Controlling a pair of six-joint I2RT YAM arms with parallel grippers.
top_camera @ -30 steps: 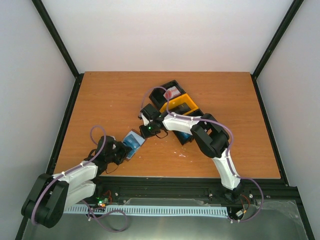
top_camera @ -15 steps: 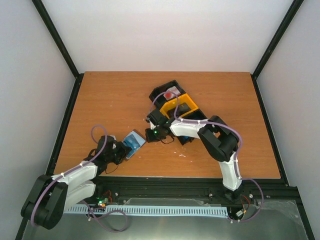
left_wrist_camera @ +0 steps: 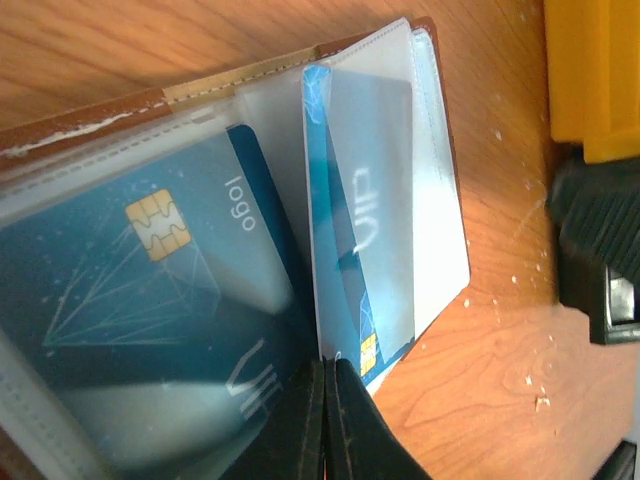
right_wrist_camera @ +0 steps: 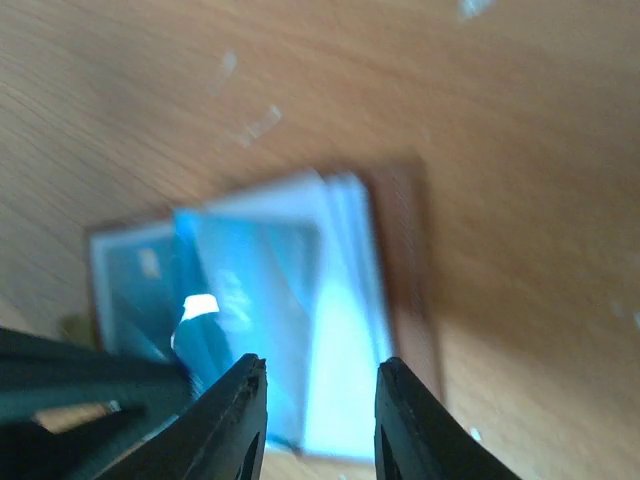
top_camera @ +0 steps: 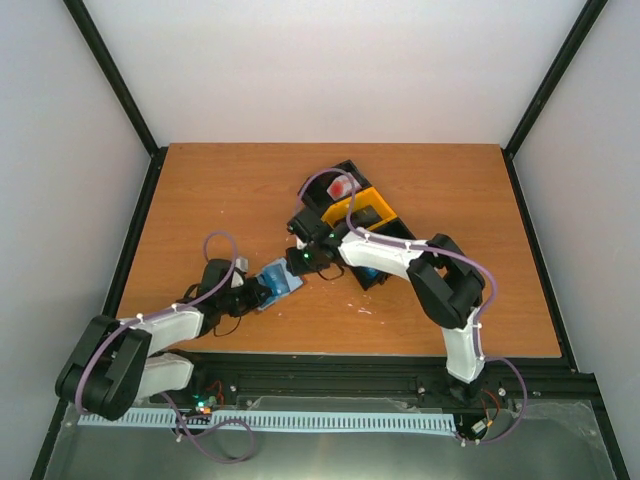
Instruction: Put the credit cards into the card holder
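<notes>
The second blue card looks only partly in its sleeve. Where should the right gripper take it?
Likely the blue card's chip end, which pokes past the clear sleeve: pinch its flat faces, coming from the card holder's open edge, beside where the left gripper clamps the sleeve.

Bright even light, right wrist view blurred, glare on card holder (left_wrist_camera: 440, 230)

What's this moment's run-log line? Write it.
left gripper shut on card holder | right gripper open near it | two blue credit cards in sleeves
</notes>
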